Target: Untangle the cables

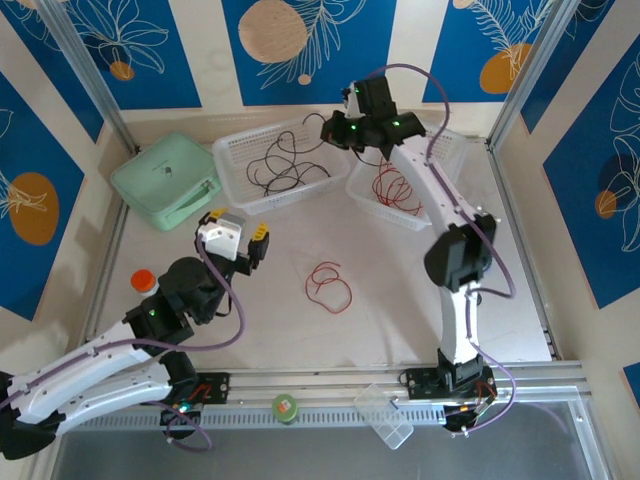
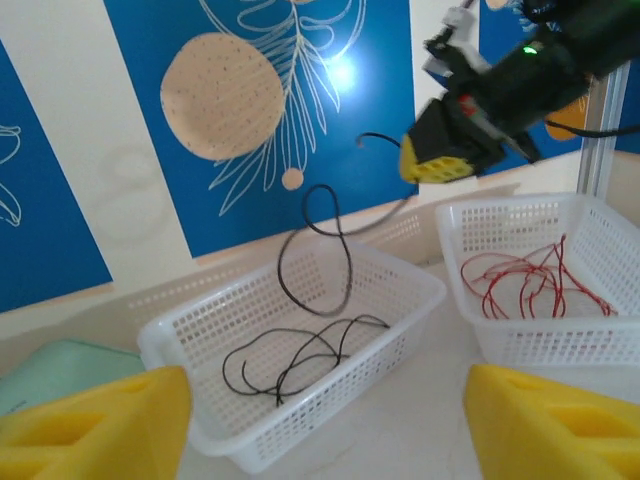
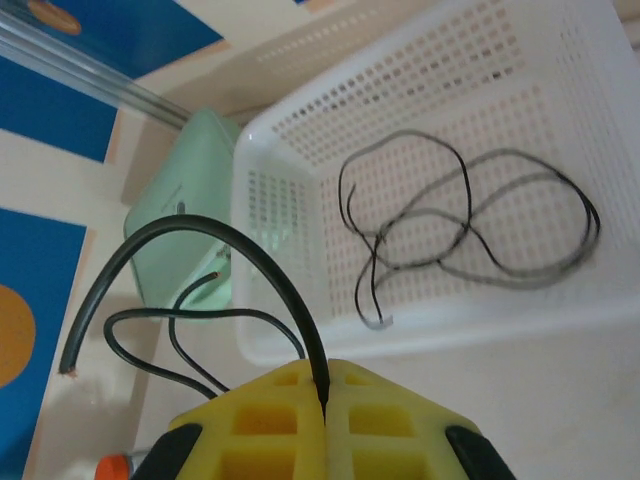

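Yellow pads [image 3: 270, 405] of the right gripper [image 3: 322, 390] were clamped on a black cable [image 3: 190, 223], held above the right end of the white basket [image 1: 228, 182]. More black cables [image 1: 285, 165] lay inside that basket. Red cables [image 1: 395, 190] lay in a second basket [image 1: 385, 212] just right of it. One red cable [image 1: 328, 285] lay on the table [image 1: 400, 300] in front of it. The left gripper [image 2: 330, 440], also in front, had its fingers spread wide.

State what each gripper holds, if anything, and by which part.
The right gripper pinches a thin black curly wire near one end, the rest dangling over the white plastic basket. The left gripper is open, holding nothing.
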Available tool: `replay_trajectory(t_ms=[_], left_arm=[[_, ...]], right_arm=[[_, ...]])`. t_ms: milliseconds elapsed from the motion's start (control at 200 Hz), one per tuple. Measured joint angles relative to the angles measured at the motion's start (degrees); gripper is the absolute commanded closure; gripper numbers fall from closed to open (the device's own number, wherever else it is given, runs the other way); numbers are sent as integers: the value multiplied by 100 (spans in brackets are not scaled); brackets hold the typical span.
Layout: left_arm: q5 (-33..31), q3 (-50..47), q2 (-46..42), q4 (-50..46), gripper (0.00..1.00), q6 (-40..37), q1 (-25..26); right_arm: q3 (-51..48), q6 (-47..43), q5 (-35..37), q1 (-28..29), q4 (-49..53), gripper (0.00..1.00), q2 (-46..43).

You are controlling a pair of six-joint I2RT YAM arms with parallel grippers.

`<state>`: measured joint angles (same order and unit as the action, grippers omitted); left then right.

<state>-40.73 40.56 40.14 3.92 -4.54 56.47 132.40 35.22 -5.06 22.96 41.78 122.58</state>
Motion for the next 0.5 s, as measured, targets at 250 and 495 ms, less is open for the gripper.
replay_trajectory(t_ms=[250,495], left_arm=[[151,26,-17,-859,15,570,0],[452,361,474,-1665,15,964,0]], right_arm=[[2144,4,-146,-127,245,100,2249],[2046,111,-245,-140,203,67,2656]])
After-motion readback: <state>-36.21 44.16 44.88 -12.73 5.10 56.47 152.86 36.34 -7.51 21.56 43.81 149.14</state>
